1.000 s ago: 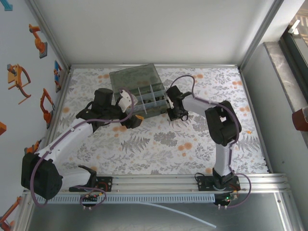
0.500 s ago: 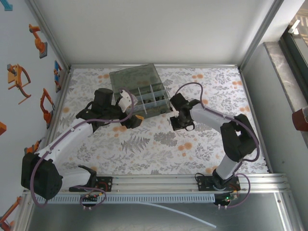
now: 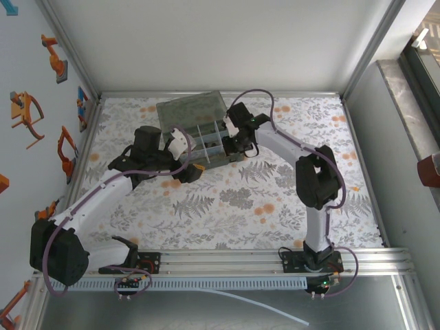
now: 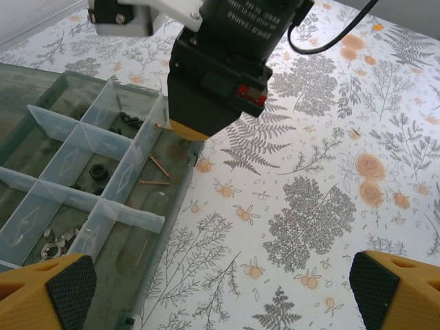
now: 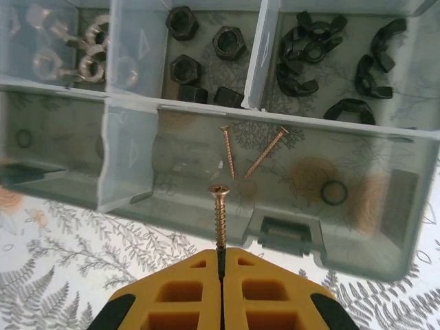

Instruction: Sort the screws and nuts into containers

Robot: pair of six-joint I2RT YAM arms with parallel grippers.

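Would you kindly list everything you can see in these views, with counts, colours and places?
organiser box: one, smoky-grey transparent, lid open, far middle of the table
loose screws: two, copper-coloured, in the wide latch-side compartment
held screw: one, copper-coloured, pinched by its tip, head up, over the latch edge
hex nuts: about five, black, middle compartment of the row behind
wing nuts: several, black, compartment right of the hex nuts in the right wrist view
silver nuts: several, silver, compartment left of the hex nuts
tablecloth: one, white with grey ferns and orange flowers, covering the table
wall shapes: several, orange, left wall
left gripper: open, yellow, beside the box
right gripper: shut on the held screw, yellow
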